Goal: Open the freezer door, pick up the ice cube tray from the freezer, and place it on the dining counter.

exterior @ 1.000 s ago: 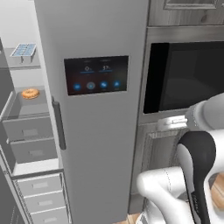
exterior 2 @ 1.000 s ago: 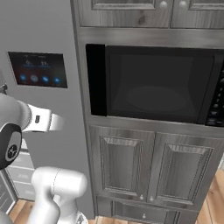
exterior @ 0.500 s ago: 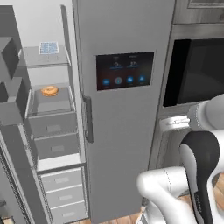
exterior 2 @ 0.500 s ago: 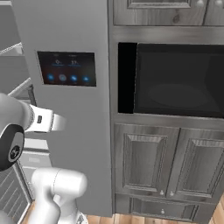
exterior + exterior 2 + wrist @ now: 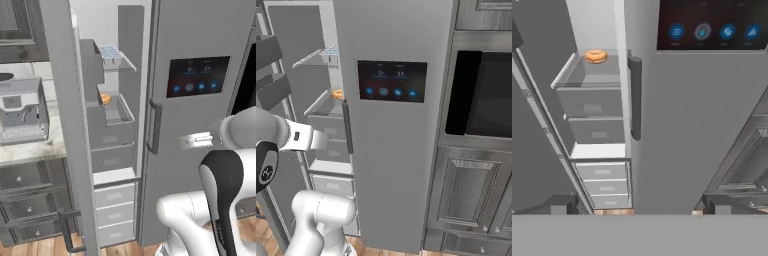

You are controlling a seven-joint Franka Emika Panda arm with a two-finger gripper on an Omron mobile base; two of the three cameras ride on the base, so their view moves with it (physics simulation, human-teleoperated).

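Claw [image 5: 639,205] spread wide, clamped on nothing, facing the fridge front. Just ahead, a dark bar handle [image 5: 635,97] on the touchscreen door [image 5: 692,125], screen [image 5: 712,25] up and right of the claw. Left of the claw, freezer door [image 5: 70,125] swung fully open. Beyond, inside the freezer [image 5: 112,150]: grey drawers [image 5: 602,185] low, a donut [image 5: 596,55] on a shelf further in. Farthest and highest, ice cube tray [image 5: 110,52] lying on the top shelf [image 5: 122,62].
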